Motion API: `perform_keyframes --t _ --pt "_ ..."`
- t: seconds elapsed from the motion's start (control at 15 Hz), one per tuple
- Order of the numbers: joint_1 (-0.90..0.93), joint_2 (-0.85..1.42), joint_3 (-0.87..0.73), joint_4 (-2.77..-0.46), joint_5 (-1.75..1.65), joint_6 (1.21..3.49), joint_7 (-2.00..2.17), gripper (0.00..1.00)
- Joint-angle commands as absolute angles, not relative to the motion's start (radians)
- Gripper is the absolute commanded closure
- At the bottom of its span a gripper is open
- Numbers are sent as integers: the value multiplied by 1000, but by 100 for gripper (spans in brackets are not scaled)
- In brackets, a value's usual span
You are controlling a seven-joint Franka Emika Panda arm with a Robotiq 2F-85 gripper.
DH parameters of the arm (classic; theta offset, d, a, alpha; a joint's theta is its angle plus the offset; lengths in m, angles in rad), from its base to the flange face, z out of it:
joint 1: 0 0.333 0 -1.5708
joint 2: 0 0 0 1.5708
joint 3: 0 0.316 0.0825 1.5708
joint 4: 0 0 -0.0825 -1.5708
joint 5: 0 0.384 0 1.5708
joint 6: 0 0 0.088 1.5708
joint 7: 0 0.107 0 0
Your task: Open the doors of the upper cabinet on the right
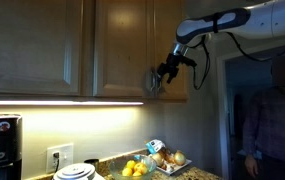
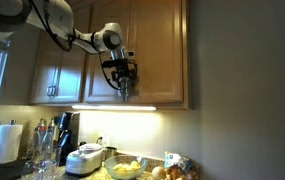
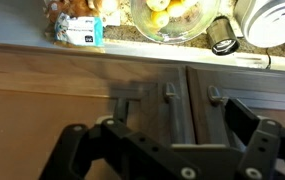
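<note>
1. The upper cabinet (image 2: 172, 30) fills the right end of the wall run, hard against the grey side wall in an exterior view. A lit strip runs under it.
2. The doors (image 2: 154, 60) look shut in both exterior views. In the wrist view they meet at a straight seam with no gap showing.
3. The arm (image 2: 52, 22) reaches in from the upper left in an exterior view, and from the upper right in the opposite one (image 1: 217, 22). It ends in front of the lower part of the doors.
4. A person (image 1: 272, 115) in a dark checked shirt stands at the far right, in the dim doorway, well apart from the cabinet.
5. The counter (image 3: 22, 38) lies below the cabinet, speckled and crowded.
6. A white cooker (image 2: 85, 158) sits on the counter left of the bowl.
7. A glass bowl (image 3: 177, 15) of yellow fruit stands on the counter, roughly under the doors.
8. The gripper (image 3: 172, 150) has its jaws spread wide and nothing between them. It hangs close to the door faces near their bottom edge (image 2: 124, 82). I cannot tell whether it touches the wood.
9. A small white and blue bag (image 3: 79, 30) lies left of the bowl in the wrist view.
10. The handles (image 3: 169, 93) are slim silver bars, one each side of the seam. In the wrist view they lie just beyond the spread fingers (image 3: 82, 150), not gripped.
</note>
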State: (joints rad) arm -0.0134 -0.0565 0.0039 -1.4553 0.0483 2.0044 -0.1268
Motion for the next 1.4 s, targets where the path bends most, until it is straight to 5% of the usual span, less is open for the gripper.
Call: perform_keyframes --t 0.0,0.53,0.8,1.33 --pt "-18 -64 2 -1474 24 2069 -114 0" --pt "-13 -30 8 -1476 -8 2126 -118 0" --pt "-5 -8 17 -1465 -17 2117 -121 42" --pt "-7 -28 32 -1468 -35 2133 -138 85"
